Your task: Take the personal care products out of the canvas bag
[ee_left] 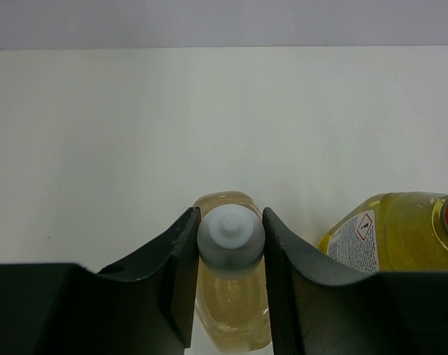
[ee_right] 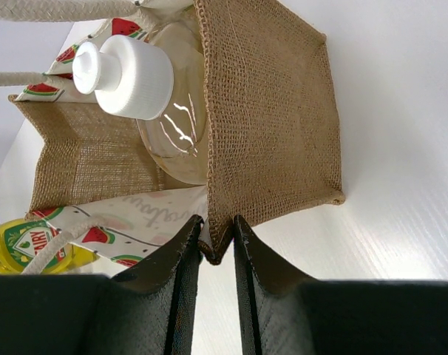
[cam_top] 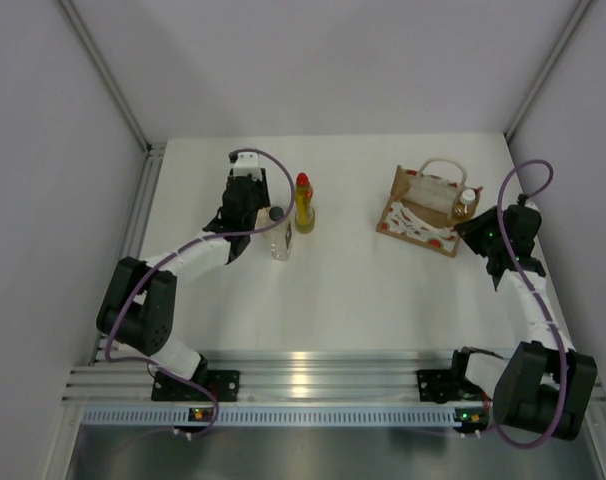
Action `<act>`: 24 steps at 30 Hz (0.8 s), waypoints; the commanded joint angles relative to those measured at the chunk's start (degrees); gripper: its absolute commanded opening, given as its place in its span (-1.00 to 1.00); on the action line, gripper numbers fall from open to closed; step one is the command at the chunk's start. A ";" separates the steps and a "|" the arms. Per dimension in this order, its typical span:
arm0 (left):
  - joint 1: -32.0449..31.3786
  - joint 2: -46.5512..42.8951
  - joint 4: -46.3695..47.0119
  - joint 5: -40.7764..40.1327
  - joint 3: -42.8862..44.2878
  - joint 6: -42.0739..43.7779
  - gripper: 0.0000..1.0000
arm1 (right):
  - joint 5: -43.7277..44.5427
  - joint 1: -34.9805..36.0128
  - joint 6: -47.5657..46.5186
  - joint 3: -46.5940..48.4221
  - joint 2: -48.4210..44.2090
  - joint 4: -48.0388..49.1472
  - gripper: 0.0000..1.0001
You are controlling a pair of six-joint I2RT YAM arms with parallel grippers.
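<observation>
Your left pincer (ee_left: 230, 225) clamps the grey-capped bottle (ee_left: 231, 314) near the worktop's (cam_top: 363, 300) far edge. Your right pincer (ee_right: 218, 240) pinches the canvas bag's (ee_right: 276, 111) fabric edge.

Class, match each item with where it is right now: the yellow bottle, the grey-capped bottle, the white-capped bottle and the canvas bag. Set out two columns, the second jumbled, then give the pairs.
Column one
1. yellow bottle
2. grey-capped bottle
3. white-capped bottle
4. canvas bag

Column two
A. edge pinched by the right hand
B. standing free on the table
C. inside the bag
D. cap gripped by the left hand

Pairs: 1-B; 2-D; 3-C; 4-A
</observation>
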 commanded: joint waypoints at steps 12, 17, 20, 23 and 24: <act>-1.32 -1.47 9.56 -2.01 5.32 1.80 0.04 | -0.96 -0.33 -1.26 1.68 -0.69 0.76 -0.56; -1.41 -0.59 7.97 -1.39 6.55 1.36 0.34 | -0.78 -0.33 -1.52 1.59 -0.60 0.50 -0.56; -1.50 -1.11 7.18 -1.22 7.25 0.39 0.49 | -0.78 -0.33 -1.78 1.77 -0.60 0.32 -0.56; -1.41 -2.25 3.85 -0.96 9.62 -1.45 0.60 | -0.69 -0.24 -1.96 1.95 -0.78 0.15 -0.56; -1.41 -2.52 1.05 -0.61 10.50 -2.06 0.61 | -0.69 -0.33 -1.96 1.86 -0.87 0.24 -0.56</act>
